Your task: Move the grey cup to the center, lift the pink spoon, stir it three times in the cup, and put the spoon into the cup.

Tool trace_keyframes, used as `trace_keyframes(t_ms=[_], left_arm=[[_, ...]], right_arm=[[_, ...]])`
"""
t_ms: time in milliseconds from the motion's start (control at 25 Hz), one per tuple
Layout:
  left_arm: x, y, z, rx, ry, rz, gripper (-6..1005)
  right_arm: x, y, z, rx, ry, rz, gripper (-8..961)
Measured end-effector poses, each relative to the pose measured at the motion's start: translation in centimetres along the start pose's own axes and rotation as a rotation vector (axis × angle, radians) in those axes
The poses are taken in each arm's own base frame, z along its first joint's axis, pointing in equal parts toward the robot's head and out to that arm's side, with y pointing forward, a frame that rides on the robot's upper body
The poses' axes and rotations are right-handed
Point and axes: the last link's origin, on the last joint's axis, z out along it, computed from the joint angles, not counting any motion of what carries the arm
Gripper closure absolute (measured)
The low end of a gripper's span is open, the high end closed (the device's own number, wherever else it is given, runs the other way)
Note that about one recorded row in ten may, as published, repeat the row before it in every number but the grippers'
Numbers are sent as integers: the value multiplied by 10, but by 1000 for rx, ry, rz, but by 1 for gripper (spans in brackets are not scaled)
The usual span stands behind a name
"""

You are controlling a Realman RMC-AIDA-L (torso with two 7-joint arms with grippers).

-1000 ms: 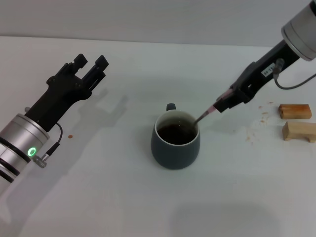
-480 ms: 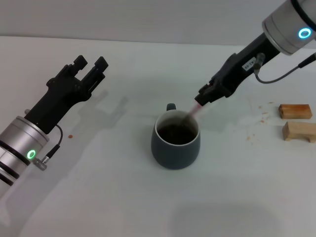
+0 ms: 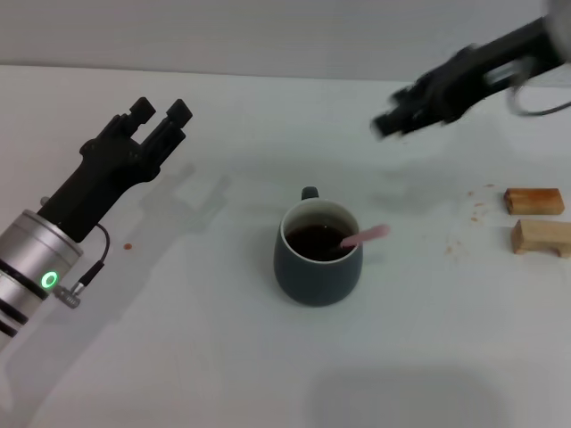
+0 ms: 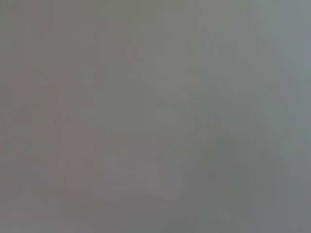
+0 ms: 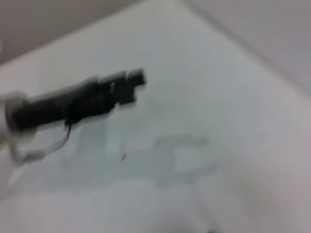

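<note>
- The left gripper hovered near the counter's left edge, fingers slightly parted, empty.
- The right gripper, blurred, was toward the far right; its opening could not be told.
- The grey cup stood mid-counter.
- The pink spoon leaned inside it.

You have no legible text, label, brand, number or sign anywhere in these views.
</note>
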Motion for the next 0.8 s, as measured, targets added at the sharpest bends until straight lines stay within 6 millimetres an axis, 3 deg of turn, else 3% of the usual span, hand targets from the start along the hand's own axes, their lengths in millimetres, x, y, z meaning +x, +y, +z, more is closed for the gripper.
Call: trace_keyframes(t_ms=[120, 280, 440, 640, 720, 800], left_arm=[[3, -1, -4, -2, 14, -1, 305], [11, -5, -12, -3, 43, 1, 305], [22, -12, -22, 16, 98, 8, 305], [36, -22, -41, 67, 190, 17, 305], [36, -22, -41, 67, 190, 17, 305], [46, -28, -57, 105, 255, 30, 305]], right_arm=[[16, -8, -30, 61, -192, 23, 475], [55, -19, -67, 147, -494, 71, 438], [117, -22, -94, 262, -763, 88, 438], [197, -19, -111, 430, -1037, 151, 438], [229, -13, -118, 543, -1138, 153, 438], [258, -4, -123, 669, -1216, 136, 438]])
